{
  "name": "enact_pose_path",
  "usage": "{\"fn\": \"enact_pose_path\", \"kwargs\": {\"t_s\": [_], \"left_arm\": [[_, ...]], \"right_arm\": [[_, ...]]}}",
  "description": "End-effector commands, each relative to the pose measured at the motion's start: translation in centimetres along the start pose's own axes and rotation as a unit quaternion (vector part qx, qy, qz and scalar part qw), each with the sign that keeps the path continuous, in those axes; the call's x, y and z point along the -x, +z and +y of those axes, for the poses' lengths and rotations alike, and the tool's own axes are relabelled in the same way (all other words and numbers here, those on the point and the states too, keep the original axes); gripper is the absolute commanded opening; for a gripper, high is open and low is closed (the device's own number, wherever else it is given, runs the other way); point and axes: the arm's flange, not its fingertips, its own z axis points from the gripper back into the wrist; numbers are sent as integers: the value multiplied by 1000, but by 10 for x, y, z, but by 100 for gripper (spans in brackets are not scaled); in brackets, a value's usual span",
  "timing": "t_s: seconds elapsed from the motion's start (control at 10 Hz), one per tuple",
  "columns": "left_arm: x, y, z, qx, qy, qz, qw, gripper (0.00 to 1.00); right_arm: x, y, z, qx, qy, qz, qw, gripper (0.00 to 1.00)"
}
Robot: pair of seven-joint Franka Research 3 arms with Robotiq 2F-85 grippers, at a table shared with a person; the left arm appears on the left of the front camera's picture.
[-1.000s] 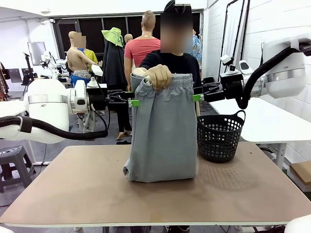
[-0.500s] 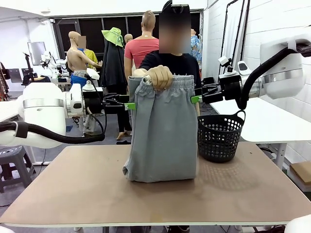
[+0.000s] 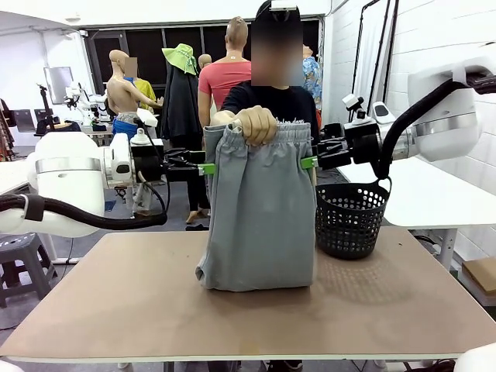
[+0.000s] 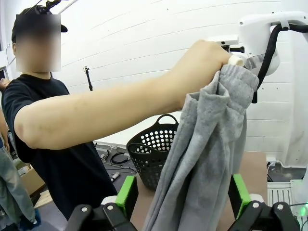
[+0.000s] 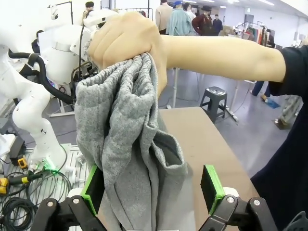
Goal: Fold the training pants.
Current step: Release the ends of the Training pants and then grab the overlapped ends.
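Firstly, front view, pants: the light grey training pants (image 3: 263, 225) hang by their gathered waistband from the person's hand (image 3: 254, 124); the lower end is smooth and straight.
Front view, claws: the left claw (image 3: 208, 168) is at the pants' left edge just under the waistband and the right claw (image 3: 308, 162) at the right edge. Whether they touch the cloth cannot be told.
Front view, basket: the black mesh basket (image 3: 353, 217) stands on the worktop just beside the pants, on the right arm's side.
Left wrist view: the left claw (image 4: 183, 202) stands wide, with grey cloth (image 4: 207, 168) hanging between its green pads (image 4: 126, 195). The hand (image 4: 202, 62) grips the waistband above.
Right wrist view: the right claw (image 5: 151, 192) stands wide around the bunched cloth (image 5: 134, 159). The cloth lies close to one pad, with a gap at the other.
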Motion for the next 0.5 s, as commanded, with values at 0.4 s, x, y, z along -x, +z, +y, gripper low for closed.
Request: {"fn": "enact_pose_path", "kwargs": {"t_s": [0.4], "left_arm": [[10, -11, -2, 86, 0, -13, 996, 100]], "right_arm": [[0, 0, 4, -76, -29, -18, 997, 100]]}}
